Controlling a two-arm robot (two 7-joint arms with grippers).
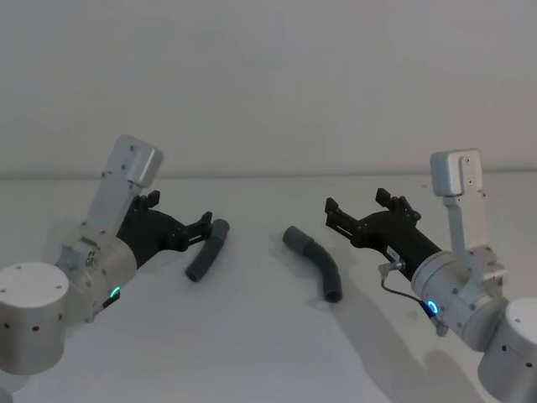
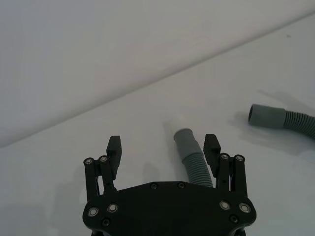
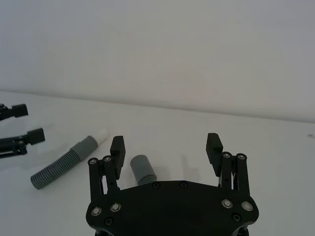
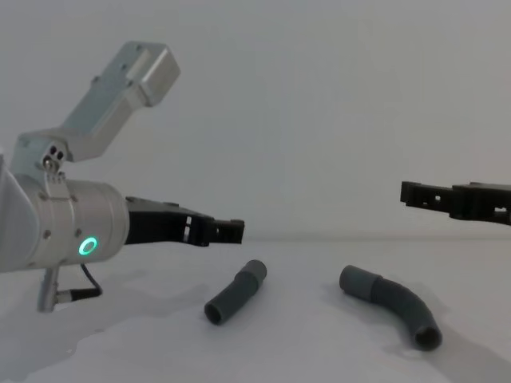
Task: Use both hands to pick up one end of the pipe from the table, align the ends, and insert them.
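Observation:
Two dark grey ribbed pieces of pipe lie apart on the white table (image 1: 252, 344). The short, nearly straight one (image 1: 208, 250) is on the left; its cuff end (image 2: 183, 137) points away from me. To its right lies the longer curved one (image 1: 316, 262), with its cuff (image 3: 141, 169) towards the middle. My left gripper (image 1: 180, 210) hovers open just left of the short piece, which sits under one of its fingers (image 2: 211, 145) in the left wrist view. My right gripper (image 1: 356, 201) hangs open to the right of the curved piece. Neither holds anything.
A plain pale wall stands behind the table's far edge. Bare white surface lies between the two pieces and in front of them. In the chest view both grippers (image 4: 227, 230) (image 4: 415, 191) sit above the pipes (image 4: 235, 291) (image 4: 391, 307).

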